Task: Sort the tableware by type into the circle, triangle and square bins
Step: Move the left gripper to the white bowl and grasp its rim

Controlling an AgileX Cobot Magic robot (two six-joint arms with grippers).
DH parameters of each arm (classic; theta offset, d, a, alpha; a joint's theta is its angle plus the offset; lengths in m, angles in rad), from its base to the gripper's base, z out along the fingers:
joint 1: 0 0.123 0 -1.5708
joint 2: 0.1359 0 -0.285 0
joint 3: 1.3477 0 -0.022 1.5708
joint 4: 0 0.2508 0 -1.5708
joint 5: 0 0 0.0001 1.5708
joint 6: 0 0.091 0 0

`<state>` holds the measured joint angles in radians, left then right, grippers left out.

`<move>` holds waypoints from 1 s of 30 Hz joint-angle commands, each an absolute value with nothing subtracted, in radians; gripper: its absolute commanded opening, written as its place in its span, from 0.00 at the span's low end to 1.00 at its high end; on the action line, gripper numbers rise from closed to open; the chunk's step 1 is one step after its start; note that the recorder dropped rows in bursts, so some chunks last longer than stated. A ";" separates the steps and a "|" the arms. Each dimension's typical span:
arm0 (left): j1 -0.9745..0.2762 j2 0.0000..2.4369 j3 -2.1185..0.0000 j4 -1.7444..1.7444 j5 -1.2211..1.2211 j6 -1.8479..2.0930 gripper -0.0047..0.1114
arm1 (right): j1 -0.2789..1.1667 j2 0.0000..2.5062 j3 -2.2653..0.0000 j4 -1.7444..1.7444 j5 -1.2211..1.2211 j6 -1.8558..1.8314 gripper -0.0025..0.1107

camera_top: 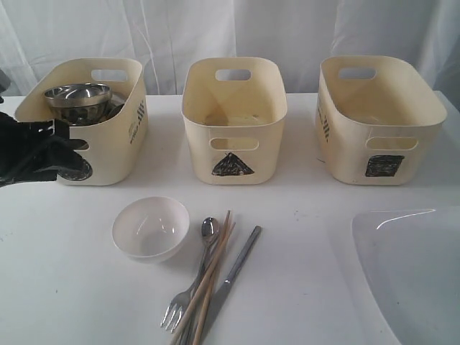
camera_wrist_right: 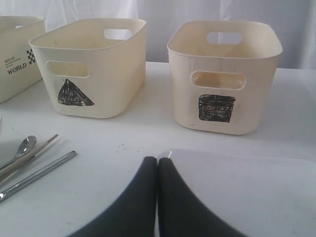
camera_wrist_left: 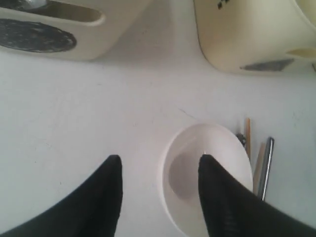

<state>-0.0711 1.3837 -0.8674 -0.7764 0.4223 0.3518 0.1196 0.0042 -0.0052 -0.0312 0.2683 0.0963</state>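
Observation:
The small white bowl [camera_top: 151, 228] sits on the table, with a spoon [camera_top: 209, 228], fork [camera_top: 175, 313], chopsticks [camera_top: 215, 266] and knife [camera_top: 237, 269] piled to its right. A steel bowl [camera_top: 77, 95] rests in the circle bin [camera_top: 108, 136]. My left gripper [camera_top: 50, 147] hangs open in front of that bin. In the left wrist view, the left gripper [camera_wrist_left: 160, 159] frames the white bowl's [camera_wrist_left: 217, 143] rim. The right gripper [camera_wrist_right: 158, 160] is shut and empty over a corner of the large white plate [camera_wrist_right: 247, 187].
The triangle bin [camera_top: 233, 108] and the square bin [camera_top: 381, 122] stand in a row at the back, and nothing shows inside them. The plate [camera_top: 410, 273] fills the front right corner. White curtains hang behind the table.

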 commanded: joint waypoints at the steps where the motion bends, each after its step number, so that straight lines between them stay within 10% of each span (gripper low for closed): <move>1: -0.073 1.456 -0.827 -0.989 0.363 0.427 0.49 | 0.121 0.000 0.000 -0.035 0.262 0.109 0.02; 8: -0.073 1.573 -0.827 -1.215 0.580 0.723 0.66 | 0.121 0.000 0.000 -0.035 0.262 0.109 0.02; 30: -0.258 1.778 -0.827 -1.144 0.410 1.026 0.64 | 0.121 0.000 0.000 -0.035 0.261 0.109 0.02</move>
